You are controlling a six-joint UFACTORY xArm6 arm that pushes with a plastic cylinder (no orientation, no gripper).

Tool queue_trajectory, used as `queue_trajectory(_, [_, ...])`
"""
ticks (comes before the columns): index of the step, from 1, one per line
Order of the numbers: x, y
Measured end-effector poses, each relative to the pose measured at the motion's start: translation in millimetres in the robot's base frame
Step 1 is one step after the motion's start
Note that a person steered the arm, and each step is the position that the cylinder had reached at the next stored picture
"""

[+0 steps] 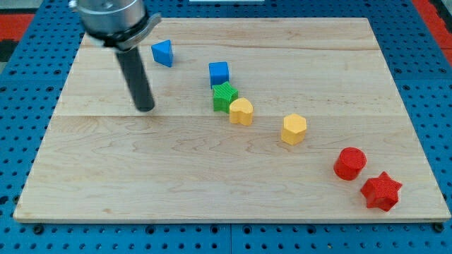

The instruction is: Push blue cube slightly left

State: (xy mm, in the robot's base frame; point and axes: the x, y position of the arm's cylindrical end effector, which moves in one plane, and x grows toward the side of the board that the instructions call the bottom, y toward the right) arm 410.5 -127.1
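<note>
A: Camera view, one frame. Blue cube point(219, 73) sits upper middle of the board point(212, 183), just above the green block point(224, 97), touching or nearly so, can't tell which

B: tip?

A: my tip point(144, 108) is down at board level, left of centre, well apart from the cube and on its left side. Bare rod, no jaws, nothing to spread or pinch, and it's touching no block

B: wrong side for a left push then

A: yeah, my call: it has to get round to the cube's right face first. Other blue block point(163, 53), wedge-ish, is upper left, near the rod; don't confuse the two

B: handling?

A: looks like small rigid plastic, probably light, likely slides easily on smooth wood. No grasp, contact only. I'd press the middle of the right face; off-centre would likely spin it

B: risks?

A: green block may drag along if they touch. Yellow heart-like block point(241, 111) sits just lower right of green. Yellow hexagon point(294, 129), red cylinder point(349, 163), red star point(381, 190) trail off to lower right, out of the way

B: progress?

A: push not yet started, I'd say
</note>
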Motion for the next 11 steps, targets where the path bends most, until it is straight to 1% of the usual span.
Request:
queue_trajectory(1, [-42.7, 28.7])
queue_trajectory(2, [-98.1, 62.9])
queue_trajectory(3, [-99.1, 131.6])
queue_trajectory(4, [-49.0, 164.2])
queue_trajectory(5, [-42.7, 122.1])
queue_trajectory(8, [-82.7, 123.5])
queue_trajectory(9, [-82.7, 98.3])
queue_trajectory(10, [-83.1, 88.3])
queue_trajectory(11, [-117.1, 164.0])
